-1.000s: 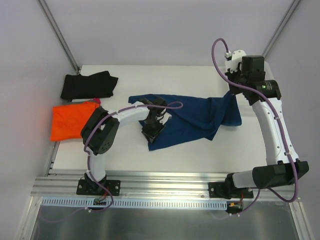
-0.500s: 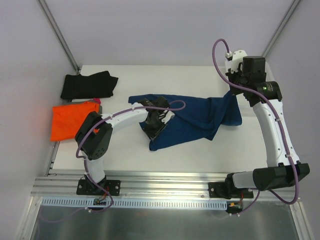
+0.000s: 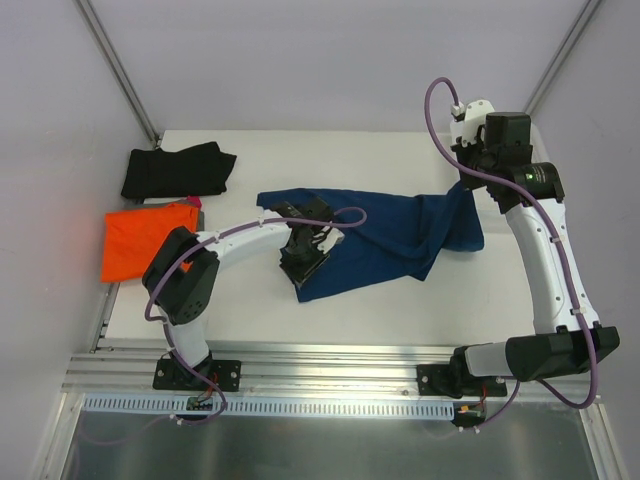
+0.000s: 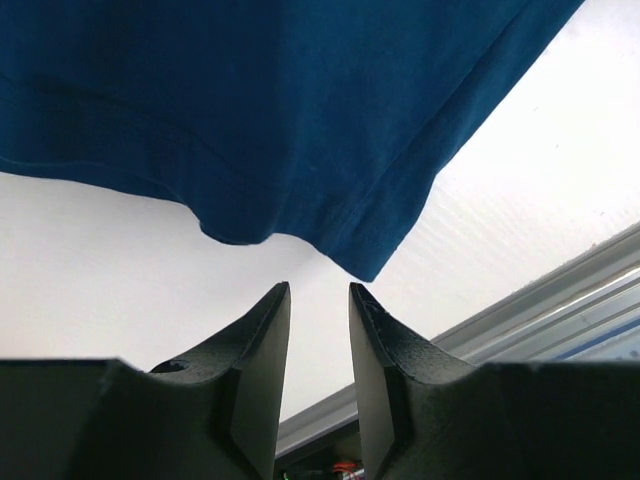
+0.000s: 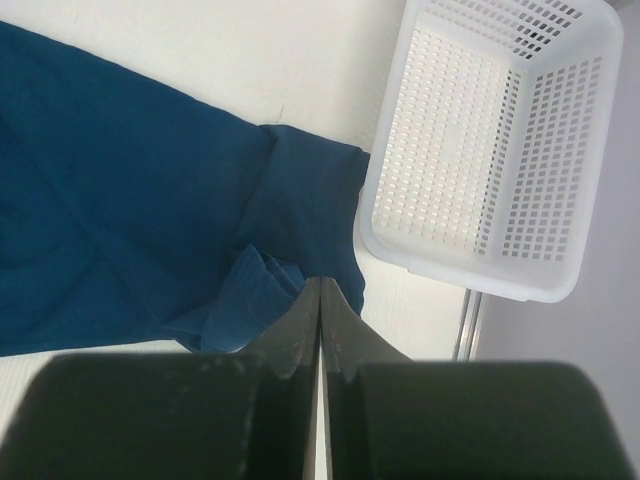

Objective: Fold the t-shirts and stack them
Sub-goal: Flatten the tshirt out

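Right claw [image 5: 318,284] is pinched shut on the navy t-shirt's [image 3: 395,232] right edge. Left claw [image 4: 318,300] sits slightly apart and empty, just off the hem corner, with white bench [image 3: 420,300] beyond.

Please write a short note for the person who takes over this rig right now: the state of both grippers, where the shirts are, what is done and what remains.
The left gripper is slightly open and empty, just short of a corner of the navy shirt.
The right gripper is shut on the navy shirt, holding its far right edge up.
The navy shirt lies mid-table, unfolded.
The orange shirt and black shirt look folded. They lie apart at the left, not stacked.
Remaining: fold the navy shirt, then stack all three.
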You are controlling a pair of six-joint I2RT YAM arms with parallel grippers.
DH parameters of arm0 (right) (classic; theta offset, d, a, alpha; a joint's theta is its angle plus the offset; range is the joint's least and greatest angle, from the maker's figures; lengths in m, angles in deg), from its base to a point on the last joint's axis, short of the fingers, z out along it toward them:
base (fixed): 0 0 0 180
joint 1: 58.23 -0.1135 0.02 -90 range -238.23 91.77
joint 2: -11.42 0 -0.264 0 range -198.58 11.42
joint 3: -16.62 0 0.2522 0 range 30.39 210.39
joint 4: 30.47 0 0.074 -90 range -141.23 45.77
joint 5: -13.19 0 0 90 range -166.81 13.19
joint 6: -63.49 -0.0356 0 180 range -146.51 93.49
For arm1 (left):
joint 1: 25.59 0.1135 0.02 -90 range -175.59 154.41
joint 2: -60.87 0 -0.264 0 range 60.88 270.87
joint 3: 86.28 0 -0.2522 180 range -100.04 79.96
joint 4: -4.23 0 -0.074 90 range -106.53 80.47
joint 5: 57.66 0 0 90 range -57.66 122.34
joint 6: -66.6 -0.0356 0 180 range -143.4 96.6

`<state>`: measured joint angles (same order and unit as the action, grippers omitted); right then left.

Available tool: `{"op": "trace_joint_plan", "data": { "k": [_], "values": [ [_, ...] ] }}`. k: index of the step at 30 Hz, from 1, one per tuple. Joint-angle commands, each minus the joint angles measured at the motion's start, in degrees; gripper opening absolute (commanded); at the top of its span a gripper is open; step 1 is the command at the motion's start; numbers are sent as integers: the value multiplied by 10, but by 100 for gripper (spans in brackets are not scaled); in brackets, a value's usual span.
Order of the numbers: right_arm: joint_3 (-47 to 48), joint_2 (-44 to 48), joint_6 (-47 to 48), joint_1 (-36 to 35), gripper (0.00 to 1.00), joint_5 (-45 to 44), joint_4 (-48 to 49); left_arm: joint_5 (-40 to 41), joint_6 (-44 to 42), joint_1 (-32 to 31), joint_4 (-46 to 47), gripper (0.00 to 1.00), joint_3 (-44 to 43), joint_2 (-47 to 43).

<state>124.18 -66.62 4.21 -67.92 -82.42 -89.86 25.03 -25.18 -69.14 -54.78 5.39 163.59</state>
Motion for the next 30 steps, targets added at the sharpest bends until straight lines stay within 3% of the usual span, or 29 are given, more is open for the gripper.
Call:
{"op": "trace_joint_plan", "data": {
  "k": [1,30],
  "values": [
    [13,7,6,-1,0,-8,24,-24,-6,-5,-3,31,23,-2],
    [-7,18,9,8,1,-11,28,-44,0,-6,9,30,-8,83]
  ]
}}
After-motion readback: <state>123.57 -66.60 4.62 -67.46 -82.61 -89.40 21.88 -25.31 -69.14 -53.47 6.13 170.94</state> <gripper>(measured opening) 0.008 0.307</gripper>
